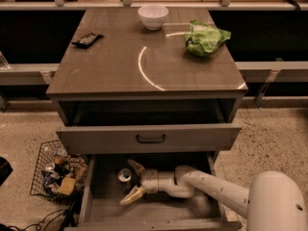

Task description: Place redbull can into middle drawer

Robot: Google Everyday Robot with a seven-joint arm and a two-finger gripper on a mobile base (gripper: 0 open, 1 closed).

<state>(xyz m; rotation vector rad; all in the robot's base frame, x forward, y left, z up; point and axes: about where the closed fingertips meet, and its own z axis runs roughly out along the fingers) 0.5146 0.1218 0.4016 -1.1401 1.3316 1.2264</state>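
Note:
The redbull can [124, 175] stands upright on the floor of the middle drawer [192, 211], in its left half, with its silver top facing up. The drawer is pulled out below the grey drawer front. My gripper [128, 183] reaches into the drawer from the right, on a white arm [211, 189]. It is open, with one finger [136, 168] behind the can and the other [132, 196] in front of it. The can sits between the spread fingertips and is not squeezed.
A grey drawer front with a dark handle [150, 138] juts out above the open drawer. On the cabinet top are a white bowl [153, 16], a green bag [206, 37] and a black remote-like object [87, 39]. A wire basket of clutter [55, 174] stands on the floor at the left.

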